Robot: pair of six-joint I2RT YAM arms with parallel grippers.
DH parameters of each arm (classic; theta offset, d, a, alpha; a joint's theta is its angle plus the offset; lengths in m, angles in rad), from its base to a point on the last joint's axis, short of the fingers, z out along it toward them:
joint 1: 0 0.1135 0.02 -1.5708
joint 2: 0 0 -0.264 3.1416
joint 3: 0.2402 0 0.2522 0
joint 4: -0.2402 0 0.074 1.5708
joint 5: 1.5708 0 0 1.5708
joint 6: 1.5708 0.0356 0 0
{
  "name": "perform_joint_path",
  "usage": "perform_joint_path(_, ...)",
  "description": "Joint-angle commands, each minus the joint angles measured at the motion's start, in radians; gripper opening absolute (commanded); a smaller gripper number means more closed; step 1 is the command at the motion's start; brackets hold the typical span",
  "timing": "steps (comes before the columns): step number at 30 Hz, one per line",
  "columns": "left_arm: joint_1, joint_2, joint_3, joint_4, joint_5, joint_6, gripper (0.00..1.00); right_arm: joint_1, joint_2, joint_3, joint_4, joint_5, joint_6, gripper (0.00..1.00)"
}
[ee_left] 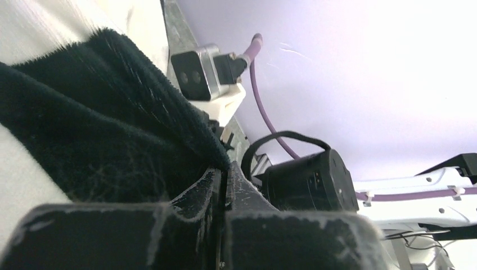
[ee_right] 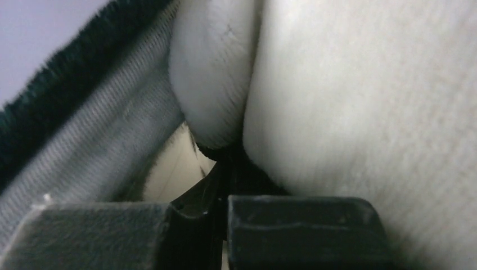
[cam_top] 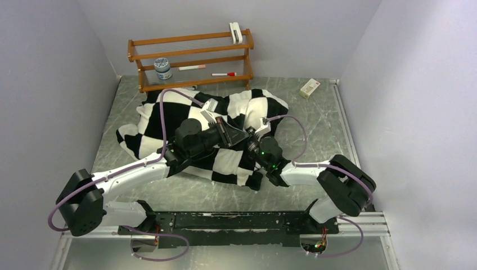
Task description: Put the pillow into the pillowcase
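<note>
Pillowcase (cam_top: 169, 112) lies lumpy, contents hidden — left gripper (ee_left: 223, 174), right gripper (ee_right: 225, 169) pinching it.

no readable text anywhere; print on the small box (cam_top: 310, 88) and on the jar (cam_top: 163, 68) label too small to make out.

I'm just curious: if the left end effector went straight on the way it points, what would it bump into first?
Probably the right arm's wrist, close ahead just past the pillowcase fold, though depth is unclear.
</note>
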Motion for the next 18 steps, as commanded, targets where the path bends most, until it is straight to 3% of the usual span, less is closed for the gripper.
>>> perform_joint_path(1,-0.036,-0.08,0.106,0.136,-0.068,0.054,0.05,0.082,-0.007,-0.009,-0.121,0.04,-0.019,0.0)
perform_joint_path(7,-0.038,-0.083,0.099,0.118,-0.131,0.086,0.05,0.09,-0.104,-0.029,-0.31,0.18,-0.027,0.02)
perform_joint_path(12,-0.038,0.004,0.1,0.067,-0.07,0.137,0.05,0.09,-0.271,0.055,-0.614,0.253,-0.134,0.38)
perform_joint_path(15,-0.037,0.049,0.121,0.013,-0.021,0.187,0.2,0.067,-0.371,0.112,-0.819,0.367,-0.205,0.55)
perform_joint_path(17,-0.038,0.064,0.163,-0.057,-0.001,0.239,0.31,0.011,-0.435,0.096,-0.849,0.377,-0.254,0.61)
perform_joint_path(18,-0.038,0.071,0.181,-0.079,0.018,0.278,0.42,-0.034,-0.467,0.081,-0.836,0.342,-0.282,0.66)
